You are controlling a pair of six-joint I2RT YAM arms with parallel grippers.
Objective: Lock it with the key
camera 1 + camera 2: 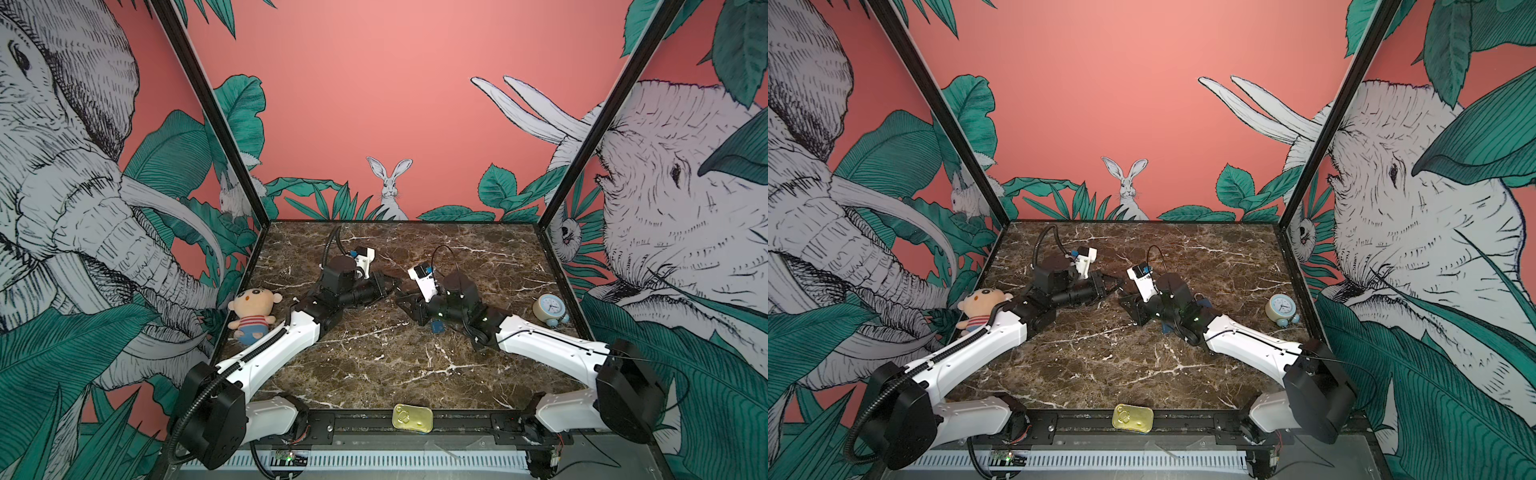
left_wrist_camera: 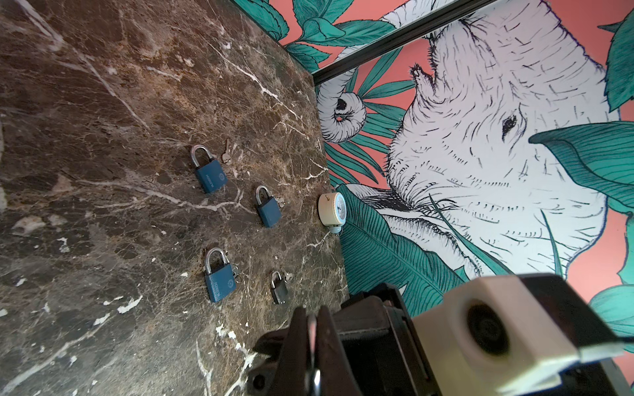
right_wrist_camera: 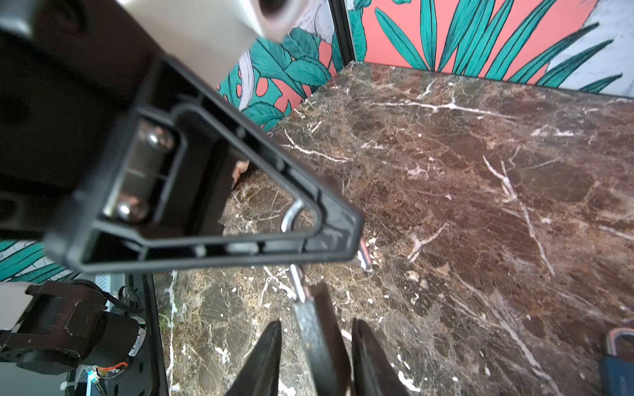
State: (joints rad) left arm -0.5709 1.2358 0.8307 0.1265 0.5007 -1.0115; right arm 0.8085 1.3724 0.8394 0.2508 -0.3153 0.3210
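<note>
Marble desk (image 1: 374, 365): left tool (image 2: 310, 317) clenched on key (image 2: 313, 346); right tool (image 3: 317, 322) brackets padlock (image 3: 308, 337), grip unclear. A loose padlock would twist away from key.

Plush doll (image 1: 252, 309) at the table's (image 1: 374, 365) left edge, clock (image 1: 550, 308) at its right edge, tin (image 1: 412, 418) on the front rail (image 1: 465, 424) midway across, left gripper (image 1: 392, 286) and right gripper (image 1: 404, 300) nearly tip to tip mid-table, key (image 2: 312, 343) between the left one's fingers, padlock (image 3: 314, 336) between the right one's
</note>
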